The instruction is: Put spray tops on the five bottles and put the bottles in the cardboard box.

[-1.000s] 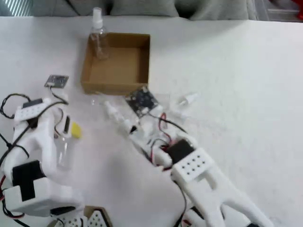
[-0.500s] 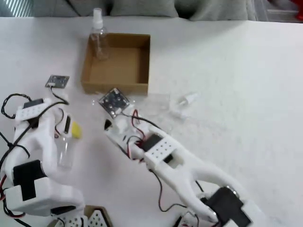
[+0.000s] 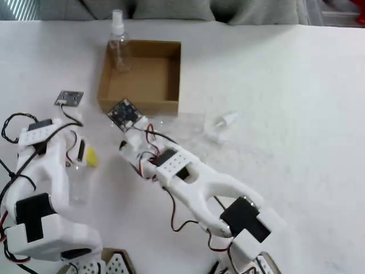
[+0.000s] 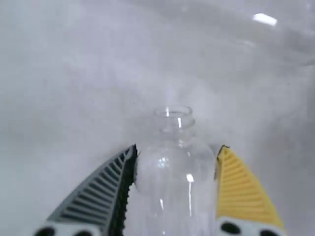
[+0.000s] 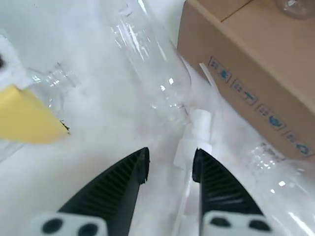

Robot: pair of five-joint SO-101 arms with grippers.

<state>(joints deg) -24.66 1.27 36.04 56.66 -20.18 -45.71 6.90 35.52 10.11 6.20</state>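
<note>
Bottle (image 4: 172,162) tight in left jaws; right jaws narrowly apart just behind spray top (image 5: 194,133) beside cardboard box (image 5: 241,59).

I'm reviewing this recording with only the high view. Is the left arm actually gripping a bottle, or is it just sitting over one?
Observer: It is gripping. In the left wrist view the left end effector is shut on a clear bottle, and the bottle's neck is open, with nothing fitted.
Operator: And the right arm?
Observer: The right end effector is open. A white spray top lies just ahead of it, not gripped.
Operator: Is anything else close by?
Observer: A second clear bottle lies on its side beside the cardboard box.
</note>
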